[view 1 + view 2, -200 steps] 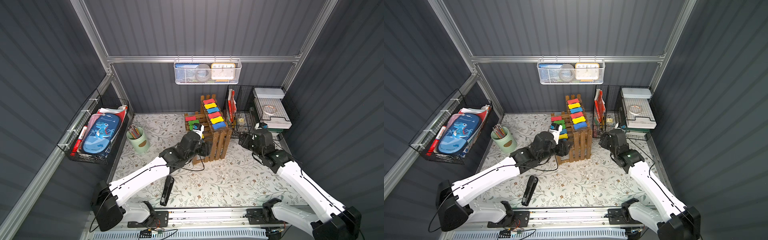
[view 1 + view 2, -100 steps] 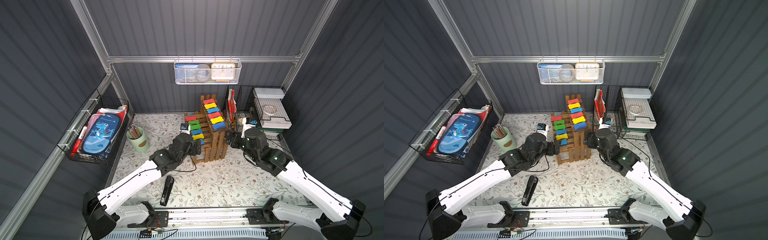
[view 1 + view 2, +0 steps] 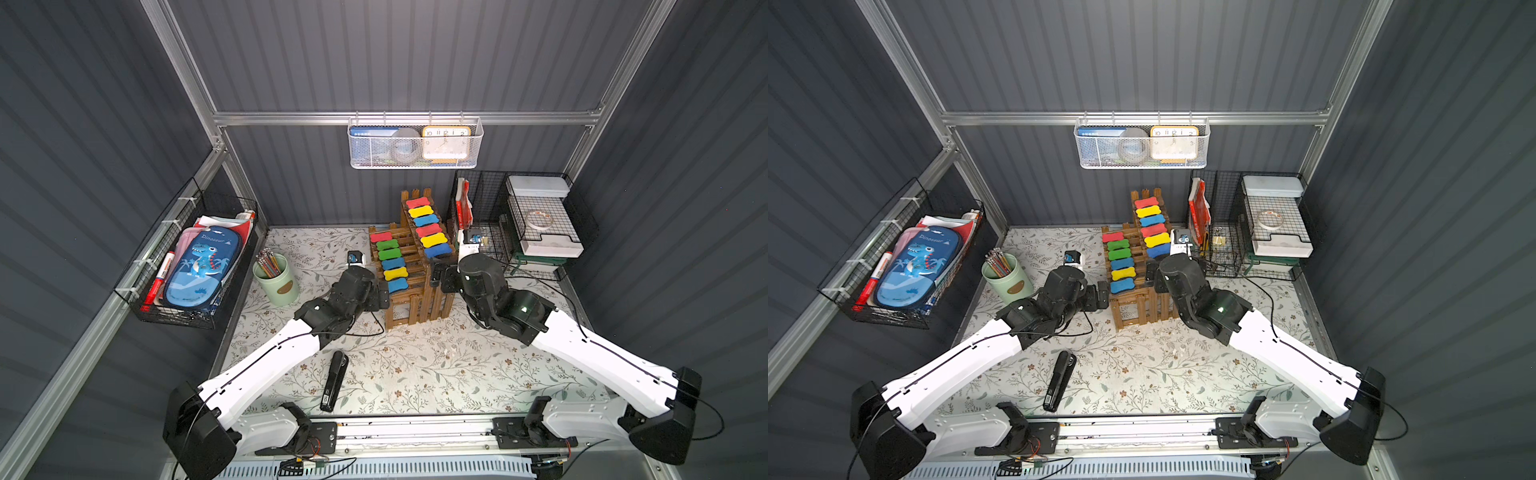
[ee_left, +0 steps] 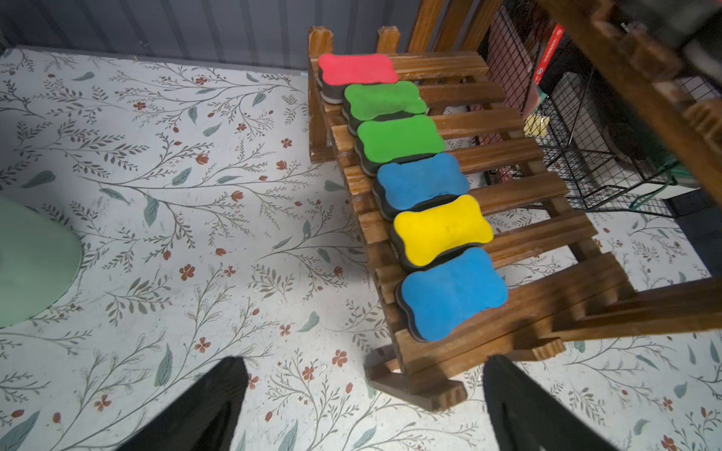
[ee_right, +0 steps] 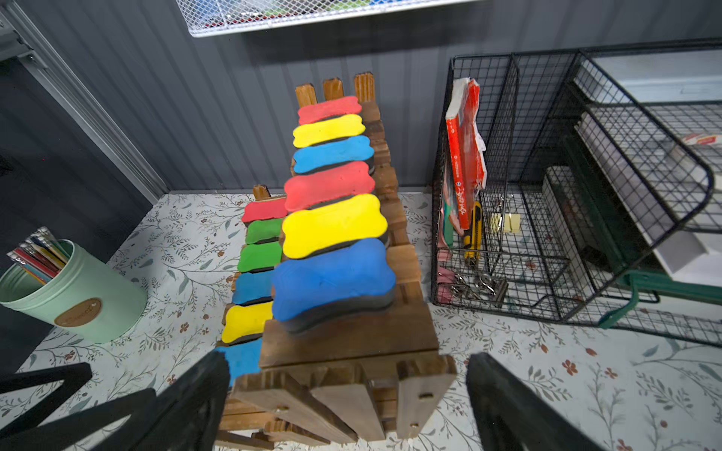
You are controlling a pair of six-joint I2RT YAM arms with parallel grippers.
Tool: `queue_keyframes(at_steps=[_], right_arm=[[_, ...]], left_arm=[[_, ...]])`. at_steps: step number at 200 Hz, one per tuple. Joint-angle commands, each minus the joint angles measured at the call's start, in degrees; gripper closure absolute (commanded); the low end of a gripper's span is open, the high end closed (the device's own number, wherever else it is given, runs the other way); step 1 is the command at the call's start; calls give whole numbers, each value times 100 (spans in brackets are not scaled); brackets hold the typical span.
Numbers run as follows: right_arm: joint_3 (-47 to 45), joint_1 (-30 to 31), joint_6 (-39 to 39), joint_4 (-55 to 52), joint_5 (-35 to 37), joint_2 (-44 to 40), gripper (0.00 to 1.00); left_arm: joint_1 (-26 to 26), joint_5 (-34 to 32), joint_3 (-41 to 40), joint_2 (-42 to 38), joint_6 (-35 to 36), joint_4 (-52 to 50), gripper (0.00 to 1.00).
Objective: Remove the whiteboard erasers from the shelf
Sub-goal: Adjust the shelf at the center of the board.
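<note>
The left gripper [image 4: 365, 375] stands wide open, nothing between its black fingers [image 4: 211, 406], well above the flowered mat [image 4: 156, 234]. Just ahead of it is the near end of the shelf [image 4: 527, 312], at the lower step. One finger seems to be just clear of the shelf's foot, though the angle makes that hard to judge. Six erasers [image 4: 453, 293] lie in a row along this step. Running away from the gripper, they are blue, yellow, blue, green, green and red, each touching the next. Off to its outer side stands a green cup [image 3: 276, 280] of pencils, and behind it on the mat lies a black stapler [image 3: 334, 380]. The right gripper [image 5: 347, 359] is also spread wide and empty, its fingers to either side of the near end of the upper step. Six more erasers lie there, running away from it: blue [image 5: 332, 281], yellow, red, blue, yellow and red. On this gripper's outer side, near the shelf, stands a black wire rack [image 5: 547, 234] with a red book and clips. All twelve erasers are on the shelf.
</note>
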Motion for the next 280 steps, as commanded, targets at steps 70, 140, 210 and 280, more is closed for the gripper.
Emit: queue_keyframes(at_steps=[70, 140, 210, 280], right_arm=[[24, 82, -376, -184, 139, 103, 1], [-55, 82, -601, 81, -30, -292, 2], [-920, 81, -170, 217, -432, -1386, 5], [-1750, -4, 590, -158, -494, -1893, 17]], left_arm=[[41, 283, 10, -63, -8, -31, 1], [58, 292, 130, -103, 35, -151, 1], [58, 579, -302, -101, -58, 190, 9], [58, 1197, -452, -67, -79, 387, 23]])
